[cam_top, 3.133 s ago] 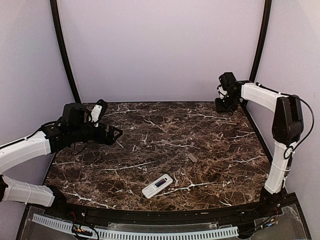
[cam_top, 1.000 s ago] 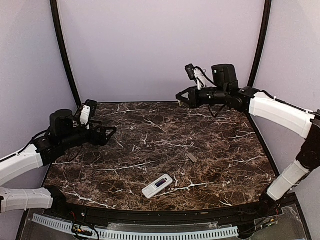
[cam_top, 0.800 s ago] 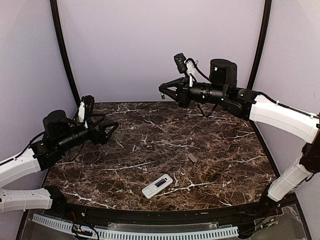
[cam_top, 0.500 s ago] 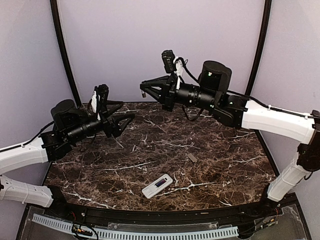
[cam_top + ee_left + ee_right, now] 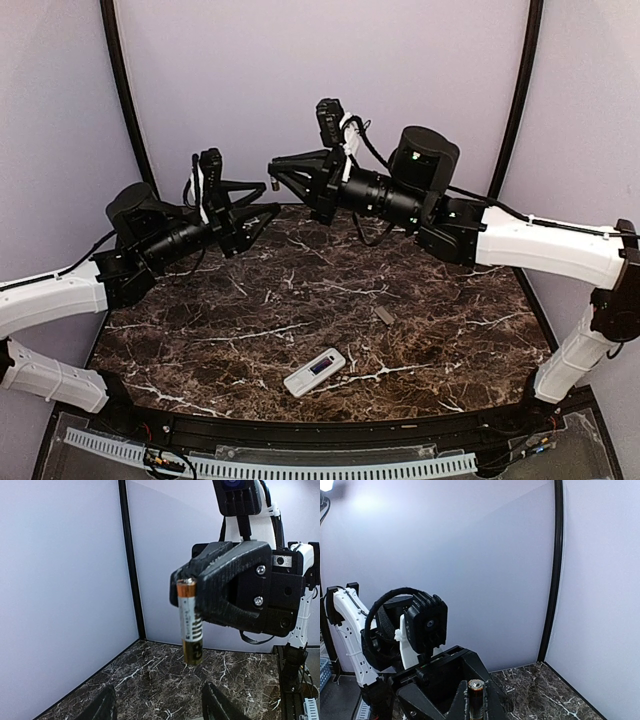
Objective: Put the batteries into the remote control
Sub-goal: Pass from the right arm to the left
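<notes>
Two black grippers are meeting in mid-air above the dark marble table [image 5: 450,300]. The right gripper [image 5: 273,180] is pinching an upright copper-topped cylindrical battery [image 5: 190,625] by its top; the battery's lettering is too blurred to read. The left gripper [image 5: 159,706] is hovering near it, part-open and empty. The slim white remote control [image 5: 314,372] is lying display-up near the table's front edge.

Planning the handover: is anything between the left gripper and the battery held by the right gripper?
Nothing visible. The battery hangs upright from the right gripper in open air, just ahead of the left gripper, whose jaws are open.
</notes>
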### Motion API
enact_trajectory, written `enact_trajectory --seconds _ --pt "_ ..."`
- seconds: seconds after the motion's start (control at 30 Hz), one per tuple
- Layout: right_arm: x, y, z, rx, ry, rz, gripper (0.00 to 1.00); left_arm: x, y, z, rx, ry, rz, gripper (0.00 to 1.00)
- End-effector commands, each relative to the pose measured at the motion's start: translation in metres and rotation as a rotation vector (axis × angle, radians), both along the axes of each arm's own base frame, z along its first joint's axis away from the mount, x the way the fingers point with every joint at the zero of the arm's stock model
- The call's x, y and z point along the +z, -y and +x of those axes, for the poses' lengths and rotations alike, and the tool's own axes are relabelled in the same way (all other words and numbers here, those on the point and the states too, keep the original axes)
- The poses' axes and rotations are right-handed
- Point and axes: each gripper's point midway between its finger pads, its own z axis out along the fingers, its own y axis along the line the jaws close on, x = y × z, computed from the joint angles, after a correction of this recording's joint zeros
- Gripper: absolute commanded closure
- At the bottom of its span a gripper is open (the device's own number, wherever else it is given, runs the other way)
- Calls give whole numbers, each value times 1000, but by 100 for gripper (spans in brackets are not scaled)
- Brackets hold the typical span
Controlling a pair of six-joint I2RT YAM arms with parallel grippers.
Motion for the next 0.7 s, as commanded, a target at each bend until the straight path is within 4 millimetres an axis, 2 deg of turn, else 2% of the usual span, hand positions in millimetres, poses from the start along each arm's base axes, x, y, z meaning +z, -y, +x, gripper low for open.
enact_trajectory --seconds 0.0,0.2,0.37,0.67 --pt "1 -3 2 -15 21 10 100 28 4 -13 -54 91 -40 42" --pt "-6 -5 1 -9 20 -14 100 32 7 -12 -61 88 -49 41" --pt "-11 -6 3 -14 6 -22 100 34 10 -8 -60 73 -56 52" --pt "-15 -8 8 -38 2 -37 100 38 12 -9 -78 77 -65 61"
